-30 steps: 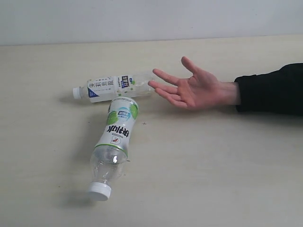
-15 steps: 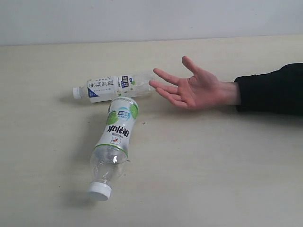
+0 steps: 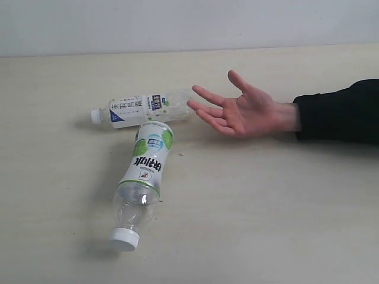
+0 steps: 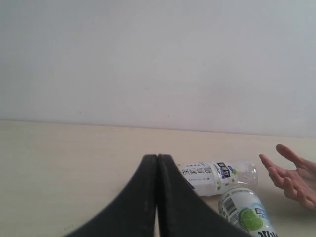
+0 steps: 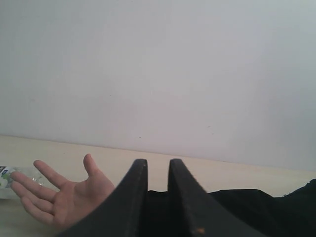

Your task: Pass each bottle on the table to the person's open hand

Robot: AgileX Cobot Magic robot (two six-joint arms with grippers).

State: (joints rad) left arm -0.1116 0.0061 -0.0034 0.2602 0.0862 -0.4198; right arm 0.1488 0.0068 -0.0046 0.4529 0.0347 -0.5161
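I am holding my right gripper (image 5: 158,163) well back from the person's open hand (image 5: 74,195), jaws standing slightly apart. A bottle (image 5: 4,180) is showing past the hand's fingertips, and a black sleeve (image 5: 256,207) is trailing from its wrist.

We saw a wide, pale cream table (image 3: 266,225) with faint wood grain. Two clear bottles lay on their sides on it. The white-blue bottle (image 3: 142,109) lay crosswise toward the far side, its small white cap (image 3: 96,116) pointing left in the exterior view. The white-green bottle (image 3: 145,171) lay nearer, its base touching or just beside the first bottle's flank, and its broad white cap (image 3: 124,238) pointed toward the near edge. We noticed a tiny dark speck (image 3: 180,154) on the bare surface just right of it.
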